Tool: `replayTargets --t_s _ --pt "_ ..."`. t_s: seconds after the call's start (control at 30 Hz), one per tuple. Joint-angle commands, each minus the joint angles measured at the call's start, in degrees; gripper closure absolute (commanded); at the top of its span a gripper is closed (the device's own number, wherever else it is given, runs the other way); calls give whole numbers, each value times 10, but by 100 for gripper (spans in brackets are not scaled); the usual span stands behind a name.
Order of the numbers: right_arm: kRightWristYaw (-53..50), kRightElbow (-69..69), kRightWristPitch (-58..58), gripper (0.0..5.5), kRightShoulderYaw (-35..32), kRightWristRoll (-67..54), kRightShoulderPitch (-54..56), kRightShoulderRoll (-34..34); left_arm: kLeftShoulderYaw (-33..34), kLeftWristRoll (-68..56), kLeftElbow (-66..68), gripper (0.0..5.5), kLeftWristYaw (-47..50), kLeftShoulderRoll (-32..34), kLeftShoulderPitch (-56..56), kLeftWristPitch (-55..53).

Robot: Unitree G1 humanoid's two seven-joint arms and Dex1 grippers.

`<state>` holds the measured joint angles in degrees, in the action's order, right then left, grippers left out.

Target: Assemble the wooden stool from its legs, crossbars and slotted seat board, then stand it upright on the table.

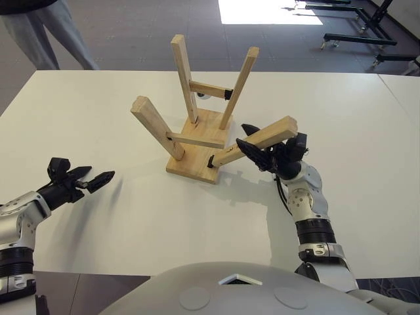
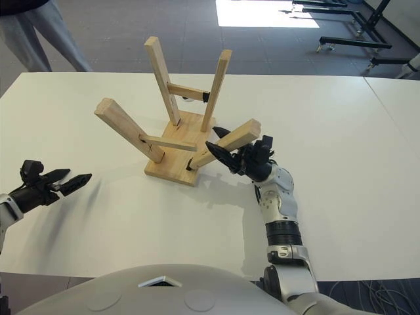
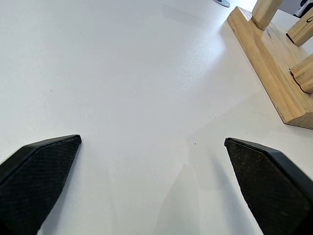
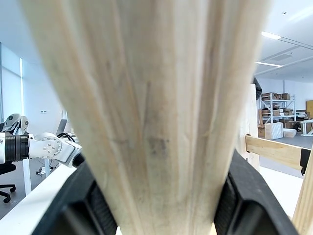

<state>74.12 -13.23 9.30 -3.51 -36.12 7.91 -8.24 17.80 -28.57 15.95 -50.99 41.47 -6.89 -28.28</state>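
R gripper (image 1: 247, 137) clamps stool leg (image 1: 279, 130); L gripper (image 1: 100, 173) wide, over table (image 1: 151, 226).

arms (image 1: 308, 200): silver-grey shells | wrists: black ribbed collars (image 1: 314, 231) | left gripper (image 1: 101, 172), right gripper (image 1: 241, 134): black, pointed, textured | right forearm: black cable (image 1: 282, 194)

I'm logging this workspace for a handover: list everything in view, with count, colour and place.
Rectangular wooden seat board: one, pale wood, flat on table centre.
Wooden legs: four, pale wood, splayed upward from the board.
Wooden crossbars: two, pale wood, between legs.
Rectangular white table: one, white, under everything.
Black wheeled metal frames: several, black, on the floor beyond the table.
Left gripper: black, open, over the table left of the stool.
Right gripper: black, closed on the near-right leg.
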Motion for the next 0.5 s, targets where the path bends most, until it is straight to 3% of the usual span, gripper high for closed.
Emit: replayTargets --t_s 0.03,0.5 --pt "6 15 -9 344 9 10 -2 -18 -23 15 10 10 10 -23 -39 -27" --pt "3 76 -27 344 41 23 32 -58 -23 11 -6 10 24 -41 -53 -24"
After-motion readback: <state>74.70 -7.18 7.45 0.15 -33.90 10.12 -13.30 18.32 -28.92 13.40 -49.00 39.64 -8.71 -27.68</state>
